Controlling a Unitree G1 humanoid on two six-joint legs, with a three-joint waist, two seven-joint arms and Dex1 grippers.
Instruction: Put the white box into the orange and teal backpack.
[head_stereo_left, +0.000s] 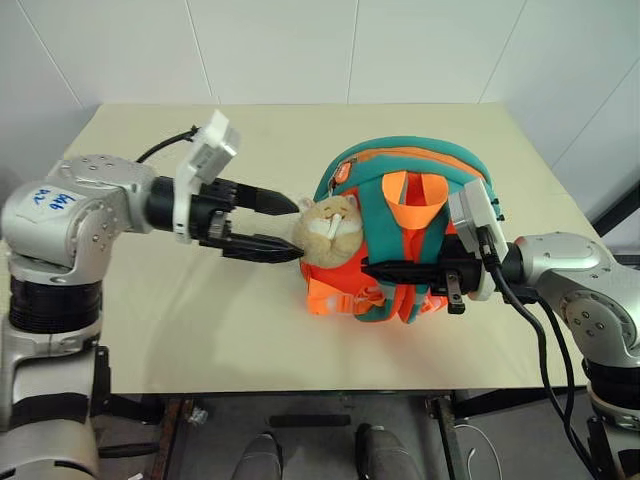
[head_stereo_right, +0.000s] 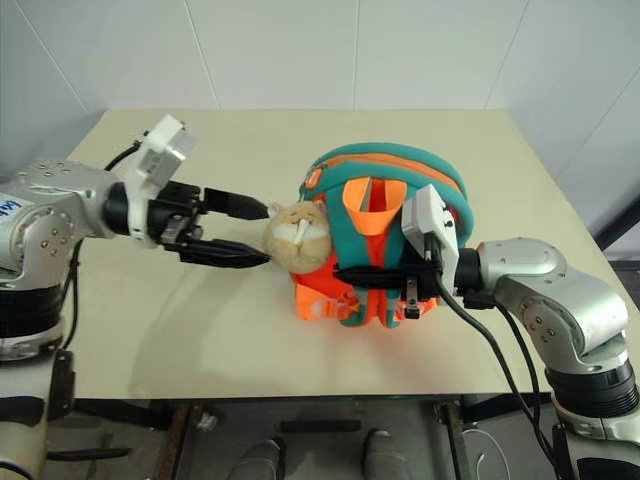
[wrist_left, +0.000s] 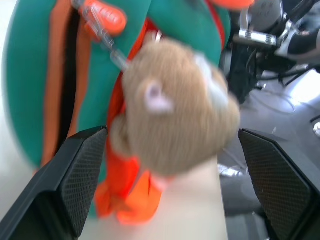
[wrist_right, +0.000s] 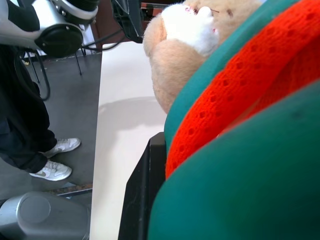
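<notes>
The orange and teal backpack (head_stereo_left: 400, 235) stands upright in the middle of the beige table (head_stereo_left: 180, 330), its straps facing me. A tan plush charm (head_stereo_left: 328, 228) hangs at its left side. My left gripper (head_stereo_left: 297, 230) is open, one black finger above and one below the charm's near edge, not gripping it. In the left wrist view the charm (wrist_left: 175, 125) sits between the two spread pads (wrist_left: 82, 175). My right gripper (head_stereo_left: 400, 268) reaches in from the right and is shut on the backpack's teal strap (wrist_right: 235, 190). The white box is out of view.
The table runs back to a white tiled wall and ends close in front of me. Bare tabletop lies left of and behind the backpack. A person's dark trouser legs and white sneakers (wrist_right: 55, 160) stand on the floor beside the table.
</notes>
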